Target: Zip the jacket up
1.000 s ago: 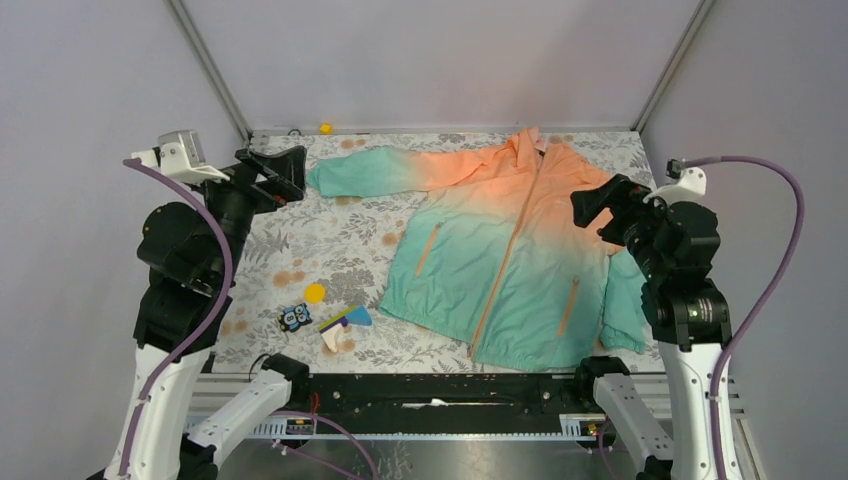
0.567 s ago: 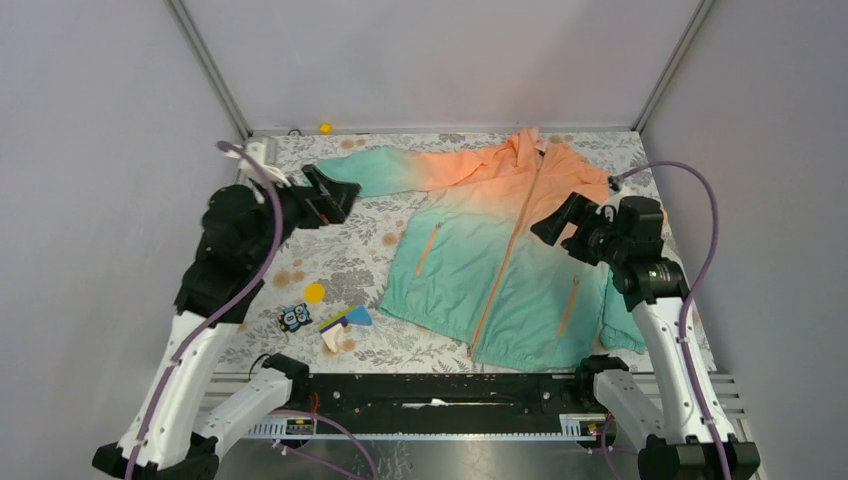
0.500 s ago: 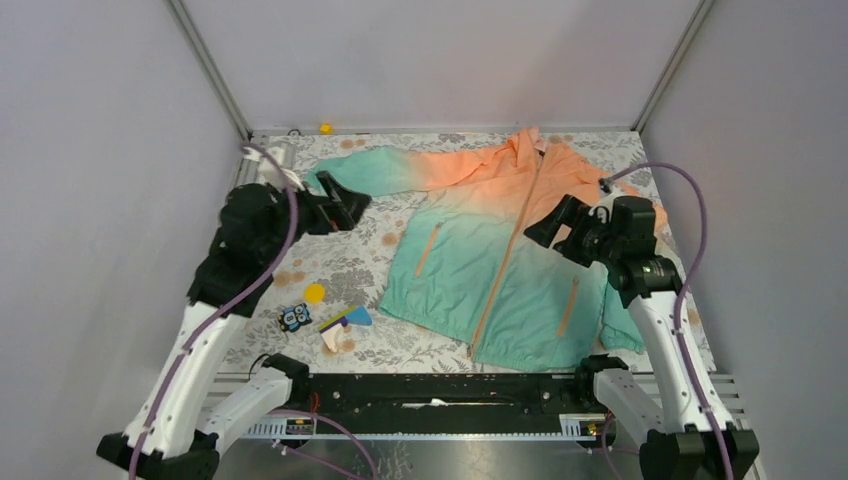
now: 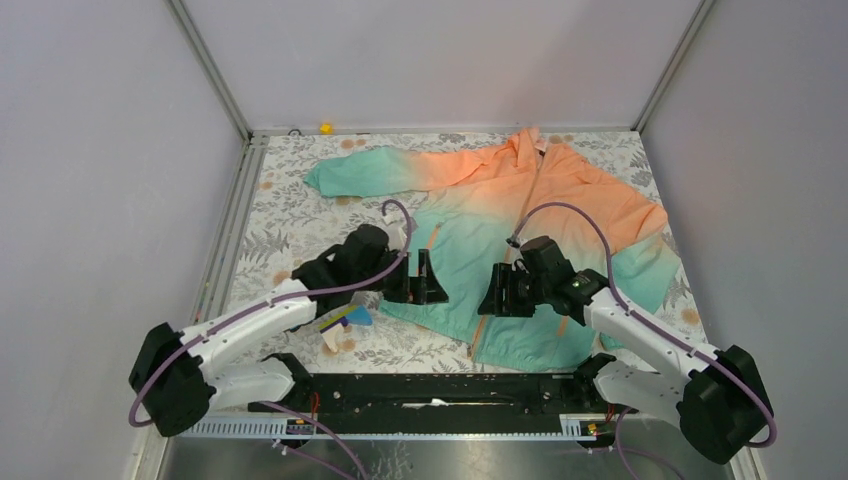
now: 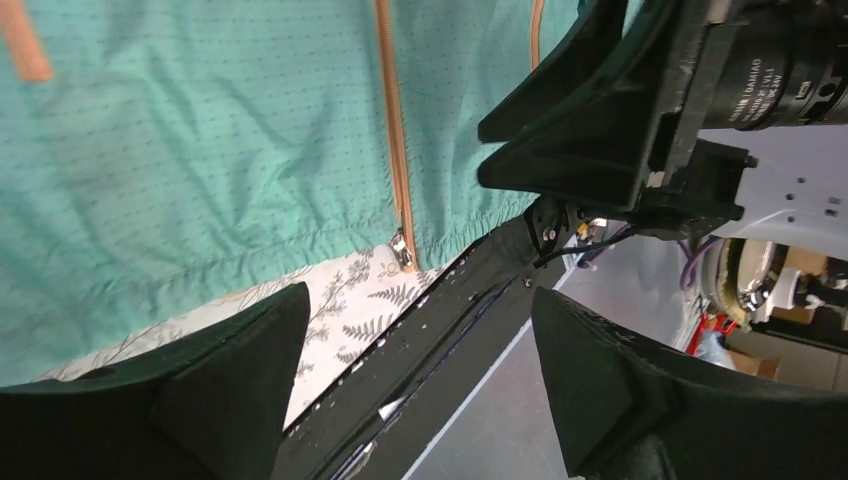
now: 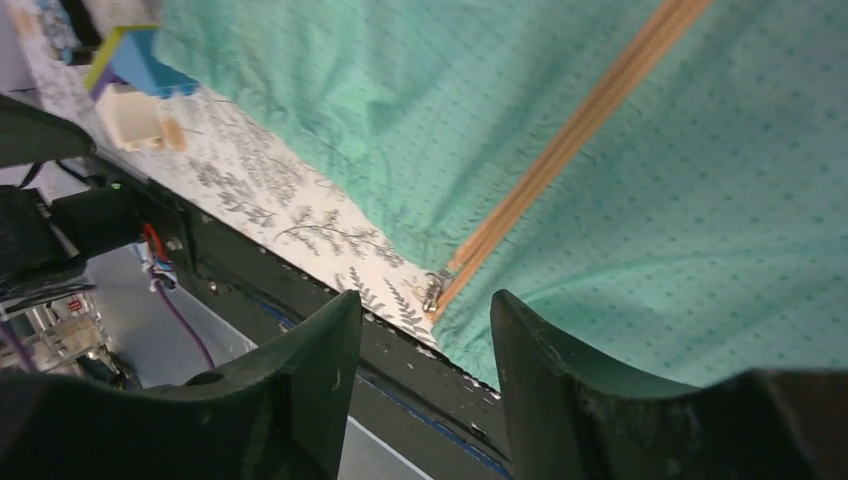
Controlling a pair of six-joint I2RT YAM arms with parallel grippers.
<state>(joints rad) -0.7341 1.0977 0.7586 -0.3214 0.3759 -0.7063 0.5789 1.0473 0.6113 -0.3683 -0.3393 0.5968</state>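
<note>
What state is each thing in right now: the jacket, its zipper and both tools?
jacket, lying flat on the table, front side up.
zipper slider, down at the hem, so not zipped up.
left tool, open, over the jacket's lower front, holding nothing.
right tool, open, over the jacket's lower front, holding nothing.

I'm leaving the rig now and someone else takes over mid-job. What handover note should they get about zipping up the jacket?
Left end effector: open, empty, hovering above the lower front of the jacket.
Right end effector: open, empty, facing it near the zipper.
Jacket: flat on the table, front up, collar at the far edge.
Done: nothing; the slider sits at the hem.
Left: hold the hem, grip the slider, pull it toward the collar.
</note>
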